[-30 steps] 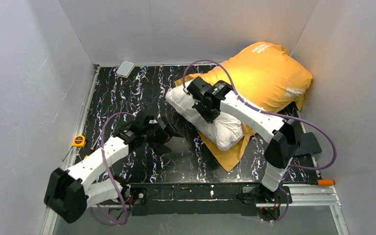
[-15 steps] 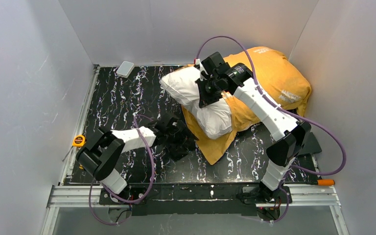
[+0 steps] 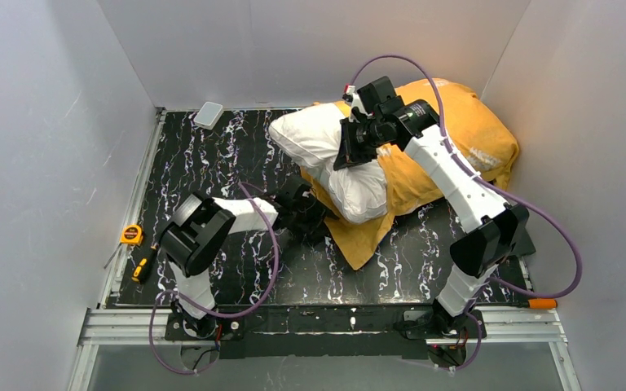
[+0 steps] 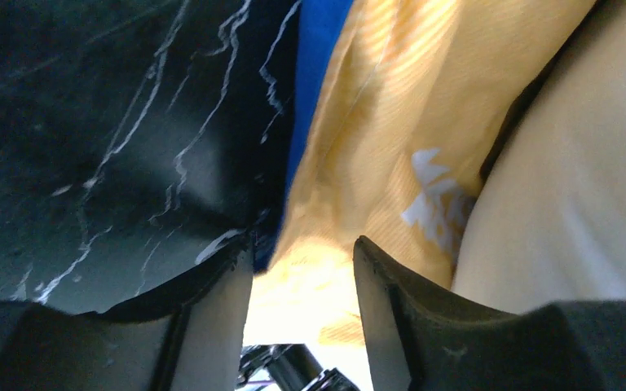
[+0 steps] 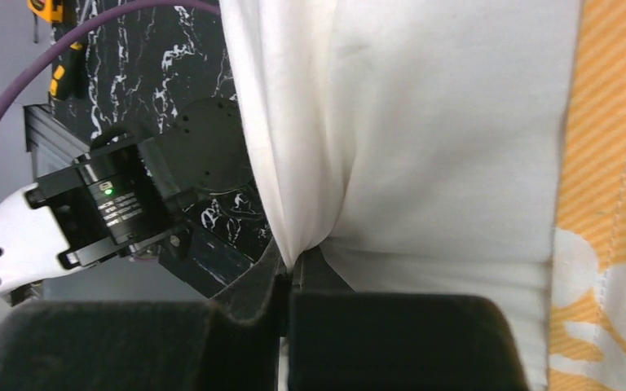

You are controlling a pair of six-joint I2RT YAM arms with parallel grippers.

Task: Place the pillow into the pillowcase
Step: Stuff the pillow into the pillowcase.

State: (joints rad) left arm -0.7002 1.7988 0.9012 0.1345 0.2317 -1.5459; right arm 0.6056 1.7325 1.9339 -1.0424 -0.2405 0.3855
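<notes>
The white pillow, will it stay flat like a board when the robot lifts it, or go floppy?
Probably floppy: where the right gripper pinches the pillow, the fabric bunches into a fold. It looks plump and wrinkled, so likely squashy and light for its size. It should not roll; it slumps on the pillowcase.

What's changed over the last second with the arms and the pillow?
The right gripper, pinched shut on the pillow throughout, pulled it up and toward the back wall. The left gripper moved a short way right to the near orange edge of the pillowcase, its jaws narrowing around it. The tape measure and grey box stayed put.
</notes>
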